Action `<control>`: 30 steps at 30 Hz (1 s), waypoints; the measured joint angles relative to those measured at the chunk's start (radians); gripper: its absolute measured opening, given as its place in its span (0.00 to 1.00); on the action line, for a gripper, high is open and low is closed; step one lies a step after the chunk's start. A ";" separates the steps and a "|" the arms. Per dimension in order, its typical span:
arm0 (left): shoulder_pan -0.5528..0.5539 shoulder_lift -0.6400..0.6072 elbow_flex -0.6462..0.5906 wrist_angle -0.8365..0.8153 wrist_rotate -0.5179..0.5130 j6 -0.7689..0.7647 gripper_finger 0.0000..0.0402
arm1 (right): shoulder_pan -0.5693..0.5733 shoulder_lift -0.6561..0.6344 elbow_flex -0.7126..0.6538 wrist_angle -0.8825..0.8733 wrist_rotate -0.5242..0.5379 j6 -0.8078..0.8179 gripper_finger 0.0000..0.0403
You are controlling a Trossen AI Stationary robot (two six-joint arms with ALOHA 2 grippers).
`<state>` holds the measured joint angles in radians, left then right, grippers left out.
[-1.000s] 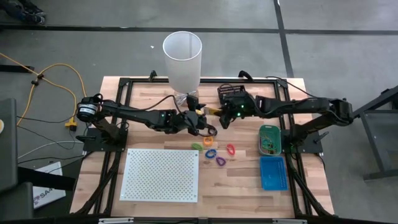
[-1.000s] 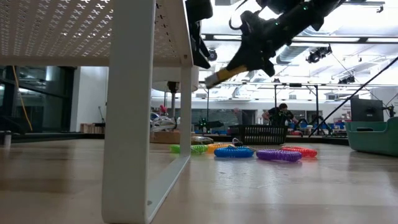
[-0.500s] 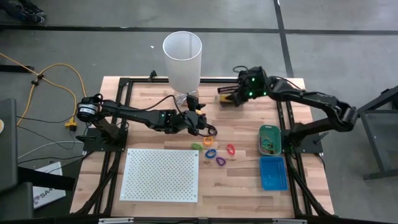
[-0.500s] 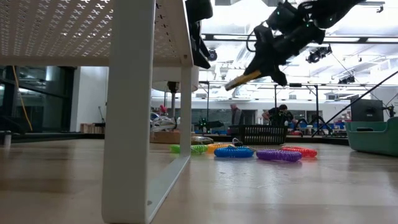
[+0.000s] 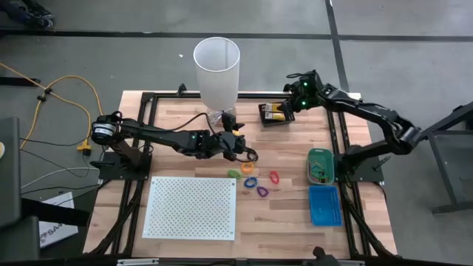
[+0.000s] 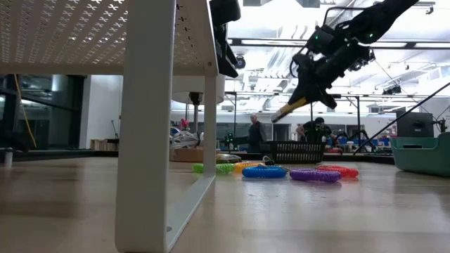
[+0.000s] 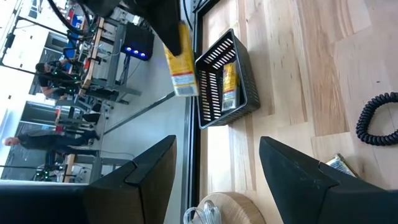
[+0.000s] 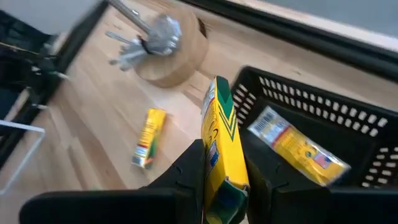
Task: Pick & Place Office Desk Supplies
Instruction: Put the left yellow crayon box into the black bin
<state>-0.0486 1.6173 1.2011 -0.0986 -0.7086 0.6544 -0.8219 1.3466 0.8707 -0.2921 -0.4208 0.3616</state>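
My right gripper (image 5: 287,108) is shut on a yellow packet (image 8: 219,134) and hangs over the near-left rim of a black basket (image 5: 272,114) at the table's far side. A second yellow packet (image 8: 297,148) lies inside that basket. A third (image 8: 148,138) lies on the wood beside it. My left gripper (image 5: 249,154) waits open at mid-table, with nothing between its fingers (image 7: 152,177). Coloured rings (image 5: 255,181) lie on the table just near of it; the low view shows the blue ring (image 6: 265,171) and the purple ring (image 6: 314,174). My right gripper pinches the packet's two flat faces between its fingers (image 8: 193,165), at one end (image 8: 217,171). The fingers slant down from the table's right side and lie along the packet. The packet (image 6: 285,112) sticks out past the fingertips, tilted down, lifted clear of table and basket.
A tall white cylinder (image 5: 216,70) stands at the far edge on a round wooden base (image 8: 174,53). A white perforated board (image 5: 192,207) fills the near left. A green tray (image 5: 320,164) and a blue tray (image 5: 324,205) sit at the right. A black coil (image 7: 379,118) lies near my left gripper.
My right gripper has swung away from my left gripper at mid-table, toward the table's far and right edges, to stand over the black basket. It has rolled as it went and stayed shut on the yellow packet, which has stayed clear of the table.
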 joint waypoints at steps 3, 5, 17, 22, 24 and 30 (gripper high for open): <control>0.000 0.000 0.000 0.000 0.004 0.000 0.55 | 0.001 0.039 0.000 0.006 0.007 -0.004 0.16; 0.000 0.000 0.000 0.000 0.004 0.000 0.55 | 0.002 0.066 0.000 0.013 0.020 -0.014 0.16; 0.000 0.000 0.001 0.000 0.005 -0.003 0.55 | 0.002 0.170 0.000 0.012 0.029 -0.019 0.16; 0.000 0.000 0.001 -0.001 0.005 -0.004 0.55 | 0.002 0.198 0.000 0.012 0.049 -0.019 0.16; 0.000 0.000 0.001 -0.001 0.005 -0.003 0.55 | 0.002 0.201 0.000 0.013 0.079 -0.022 0.16; 0.000 0.000 0.001 0.000 0.005 -0.003 0.55 | 0.001 0.201 0.000 0.016 0.097 -0.026 0.16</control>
<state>-0.0486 1.6173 1.2018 -0.0990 -0.7033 0.6510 -0.8207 1.5475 0.8707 -0.2766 -0.3239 0.3355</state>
